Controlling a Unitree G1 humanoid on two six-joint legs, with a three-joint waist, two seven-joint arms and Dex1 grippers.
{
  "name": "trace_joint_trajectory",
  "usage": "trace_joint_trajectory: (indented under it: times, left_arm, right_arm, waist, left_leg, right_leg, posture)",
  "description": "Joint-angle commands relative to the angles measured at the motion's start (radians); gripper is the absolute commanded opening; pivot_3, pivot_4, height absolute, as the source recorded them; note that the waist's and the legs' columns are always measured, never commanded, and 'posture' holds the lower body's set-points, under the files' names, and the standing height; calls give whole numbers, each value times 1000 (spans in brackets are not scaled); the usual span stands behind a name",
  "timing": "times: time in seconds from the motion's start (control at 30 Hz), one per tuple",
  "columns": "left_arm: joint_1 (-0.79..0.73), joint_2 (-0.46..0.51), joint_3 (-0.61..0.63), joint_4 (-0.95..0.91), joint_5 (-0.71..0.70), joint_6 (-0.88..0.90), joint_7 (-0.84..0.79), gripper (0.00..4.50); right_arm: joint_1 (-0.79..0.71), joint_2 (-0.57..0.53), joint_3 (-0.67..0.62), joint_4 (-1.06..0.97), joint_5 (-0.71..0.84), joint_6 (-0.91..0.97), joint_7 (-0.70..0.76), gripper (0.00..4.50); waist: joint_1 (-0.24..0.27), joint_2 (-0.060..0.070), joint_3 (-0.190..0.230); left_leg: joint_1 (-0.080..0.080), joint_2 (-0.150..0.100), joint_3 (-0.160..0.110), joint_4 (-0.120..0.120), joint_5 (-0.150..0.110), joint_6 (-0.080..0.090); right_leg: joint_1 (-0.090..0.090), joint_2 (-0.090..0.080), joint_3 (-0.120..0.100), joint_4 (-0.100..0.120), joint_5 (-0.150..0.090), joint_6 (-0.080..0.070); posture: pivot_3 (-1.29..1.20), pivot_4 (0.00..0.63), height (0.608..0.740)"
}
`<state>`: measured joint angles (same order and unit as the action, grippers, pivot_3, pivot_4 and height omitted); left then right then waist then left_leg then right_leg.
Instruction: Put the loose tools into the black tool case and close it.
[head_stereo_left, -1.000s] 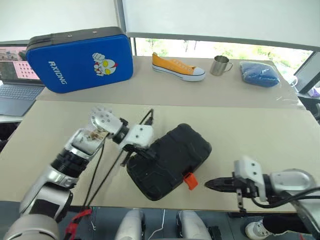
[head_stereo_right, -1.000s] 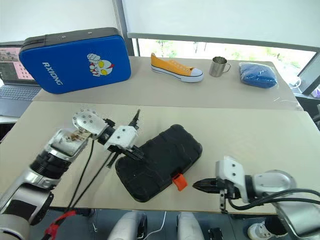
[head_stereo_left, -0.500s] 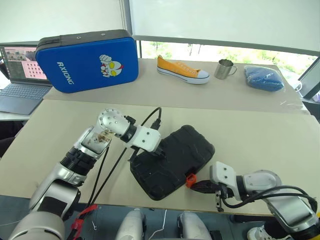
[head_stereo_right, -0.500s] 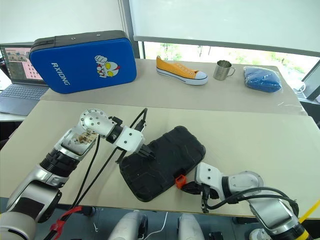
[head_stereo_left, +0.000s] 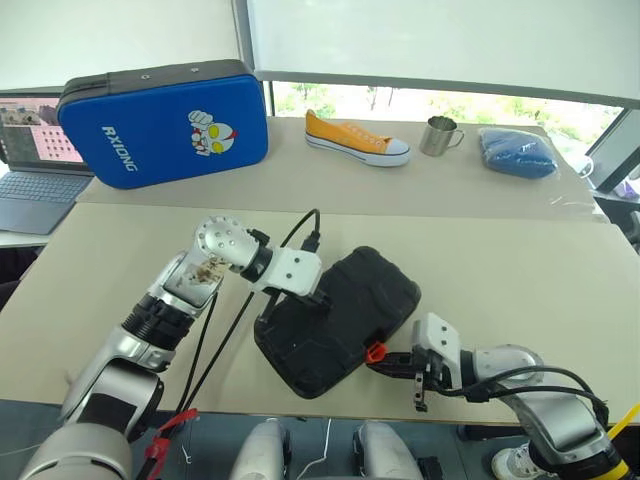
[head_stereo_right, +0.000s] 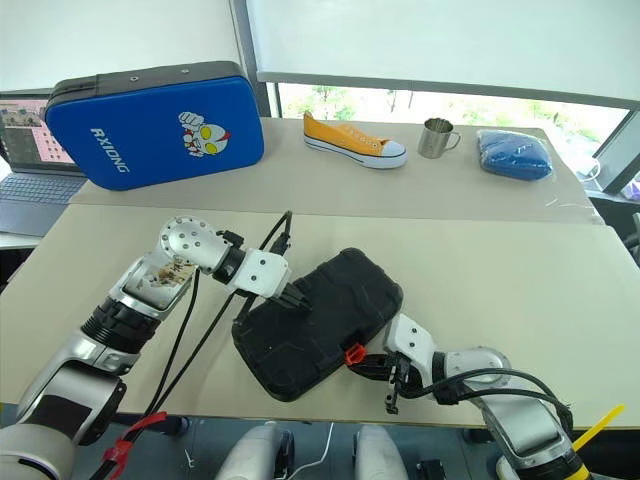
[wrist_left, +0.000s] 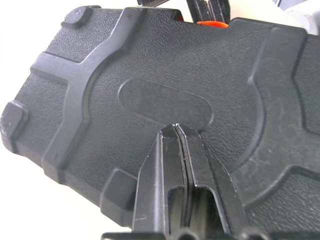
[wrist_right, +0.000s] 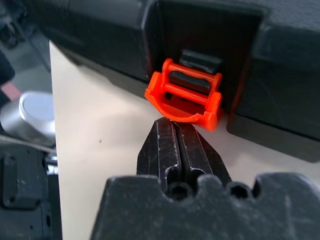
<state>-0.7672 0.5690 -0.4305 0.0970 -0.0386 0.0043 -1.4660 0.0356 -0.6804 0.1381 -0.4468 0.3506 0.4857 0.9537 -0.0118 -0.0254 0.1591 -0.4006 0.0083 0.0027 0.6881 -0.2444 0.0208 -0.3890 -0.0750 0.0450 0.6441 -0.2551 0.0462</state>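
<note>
The case (head_stereo_left: 338, 320) is seen closed, lying slantwise near the desk's (head_stereo_left: 520, 260) front edge, bare room to its right. The left pincer (wrist_left: 176, 131), fingers together, is pressed on the lid. The right pincer (wrist_right: 177, 127), likewise together, is held just before the orange latch (wrist_right: 186, 95), shown unfastened in the wrist view.

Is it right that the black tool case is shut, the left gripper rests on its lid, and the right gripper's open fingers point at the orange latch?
Not quite: the right gripper is shut, fingers pressed together, as the right wrist view shows. It does point at the orange latch, and the left gripper rests on the closed black tool case.
</note>
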Motion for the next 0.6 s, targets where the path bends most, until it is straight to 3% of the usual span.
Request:
trace_joint_trajectory:
  times: [0.03, 0.33, 0.5, 0.6]
  left_arm:
    - [25, -28, -61, 9, 26, -2, -11, 68]
    - [29, -39, -63, 23, 36, -25, -6, 68]
    - [22, -37, -60, 35, 39, -34, -5, 68]
    - [23, -33, -58, 36, 39, -37, -6, 0]
  right_arm:
    - [-36, 14, -99, -152, 107, -7, -22, 0]
    - [4, -57, -119, -183, 104, 17, -8, 0]
    - [84, -131, -215, -222, 168, 76, 3, 0]
    - [143, -132, -256, -247, 205, 131, -38, 776]
  waist:
    - [0, 0, 0]
    - [3, 0, 0]
    - [7, 0, 0]
    - [8, 0, 0]
  left_leg:
    - [0, 0, 0, 0, 0, 0]
    - [0, 2, 0, -1, 0, 0]
    - [0, 0, 0, -1, 0, 0]
    - [0, 0, 0, -1, 0, 0]
  right_leg:
    - [0, 0, 0, 0, 0, 0]
    - [0, 1, 0, -1, -1, -1]
    - [0, -1, 0, -1, -1, 0]
    - [1, 0, 0, -1, -1, 0]
  posture:
    - [0, 150, 740]
    - [0, 150, 740]
    - [0, 150, 740]
    - [0, 150, 740]
